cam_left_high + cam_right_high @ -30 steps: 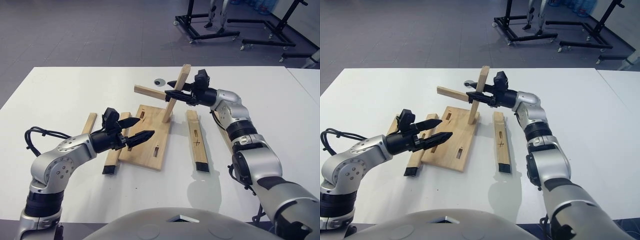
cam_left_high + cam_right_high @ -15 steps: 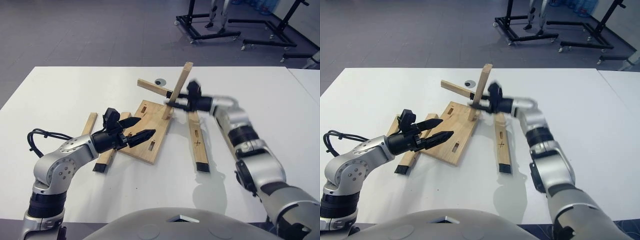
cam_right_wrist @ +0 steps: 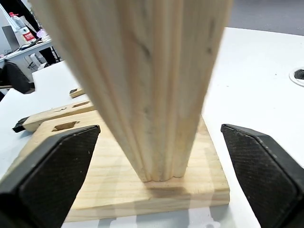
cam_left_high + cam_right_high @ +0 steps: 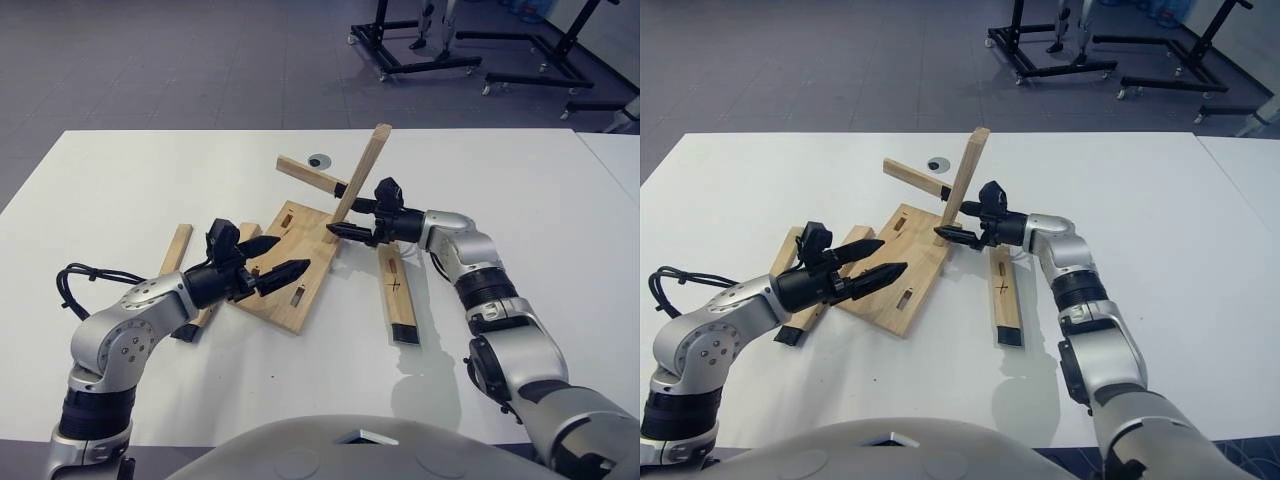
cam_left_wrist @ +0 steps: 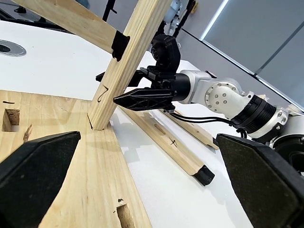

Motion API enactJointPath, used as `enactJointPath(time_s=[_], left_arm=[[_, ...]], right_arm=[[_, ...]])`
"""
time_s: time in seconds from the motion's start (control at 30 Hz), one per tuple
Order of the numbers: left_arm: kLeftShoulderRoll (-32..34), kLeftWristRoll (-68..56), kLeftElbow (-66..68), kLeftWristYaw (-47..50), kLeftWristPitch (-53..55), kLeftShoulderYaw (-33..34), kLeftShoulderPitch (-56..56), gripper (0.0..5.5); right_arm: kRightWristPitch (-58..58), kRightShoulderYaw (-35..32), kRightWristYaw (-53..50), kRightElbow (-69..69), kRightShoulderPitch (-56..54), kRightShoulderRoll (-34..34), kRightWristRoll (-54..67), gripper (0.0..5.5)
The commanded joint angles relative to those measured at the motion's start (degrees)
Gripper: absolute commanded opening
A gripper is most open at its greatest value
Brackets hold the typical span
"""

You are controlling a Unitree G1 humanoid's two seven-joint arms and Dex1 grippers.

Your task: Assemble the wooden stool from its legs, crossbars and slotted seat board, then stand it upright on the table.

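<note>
My right gripper [image 4: 340, 217] is hovering, fingers apart, around the leg [image 4: 365, 165] standing in a seat board [image 4: 280, 305] slot; my left gripper [image 4: 293, 253] is hovering, also spread, above the board.

upright leg [image 3: 142, 71] cropped at the edge — flat leg [image 4: 188, 328] partly behind left claw [image 4: 294, 252]

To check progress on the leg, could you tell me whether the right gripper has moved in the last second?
Yes. The right gripper has slid down the tilted leg, away from the round hole, towards the seat board; its jaws are open.
</note>
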Motion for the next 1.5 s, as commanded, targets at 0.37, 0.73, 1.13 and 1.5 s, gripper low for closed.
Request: enactJointPath(time_s=[0.37, 0.73, 1.13, 1.5], left_arm=[[17.7, 6.7, 5.2, -8.8, -6.1, 6.6, -14.2, 5.24], [23.4, 39.5, 20.6, -13.5, -37.8, -5.1, -4.3, 5.24], [17.0, 44.3, 26.7, -9.5, -44.9, -5.2, 1.6, 5.24], [14.5, 46.0, 18.5, -9.4, -41.8, -8.3, 6.0, 5.24]], right_arm=[[10.7, -10.9, -6.4, -36.8, 21.5, -17.7, 1.7, 4.69], [20.9, -18.3, -27.3, -40.9, 31.4, -17.1, -3.7, 4.69], [30.8, -22.2, -32.4, -46.2, 38.2, -13.5, 1.6, 4.69], [36.0, -16.4, -38.6, -44.5, 47.2, -10.5, -1.2, 4.38]])
